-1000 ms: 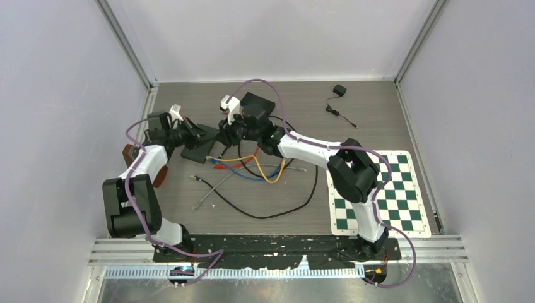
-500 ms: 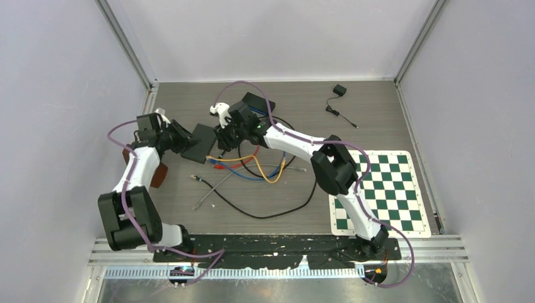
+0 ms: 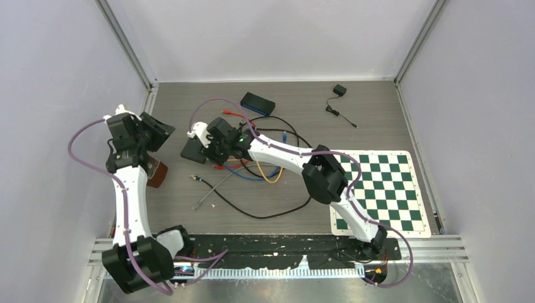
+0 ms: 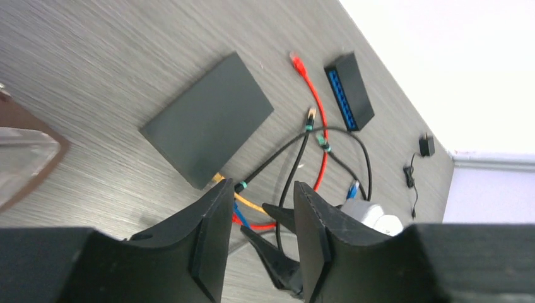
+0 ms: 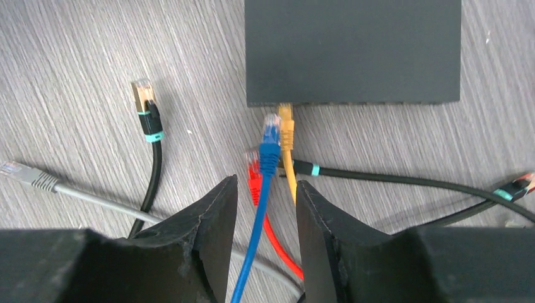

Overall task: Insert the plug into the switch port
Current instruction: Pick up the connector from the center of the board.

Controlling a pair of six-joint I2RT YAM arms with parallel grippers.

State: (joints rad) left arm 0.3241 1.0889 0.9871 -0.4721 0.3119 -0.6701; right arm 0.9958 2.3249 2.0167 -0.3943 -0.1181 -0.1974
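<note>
1. right gripper [image 5: 265,189]: jaws apart, clamping nothing, hanging over the cable bundle just in front of the black switch [image 5: 353,50].
2. yellow plug [image 5: 286,120]: seated in a port on the switch's near edge.
3. blue plug [image 5: 271,136]: lies just beside the yellow one with its tip short of the port face. Its cable runs loose below the right gripper.
4. red plug [image 5: 253,170]: next to the blue one, further from the switch.
5. left gripper [image 4: 262,189]: jaws apart, empty, above the table [image 4: 94,57], well apart from the switch.

Left gripper [image 4: 262,196] high, jaws parted (holding nothing); right gripper [image 5: 265,189] low, jaws parted; right arm stretched leftward.
</note>
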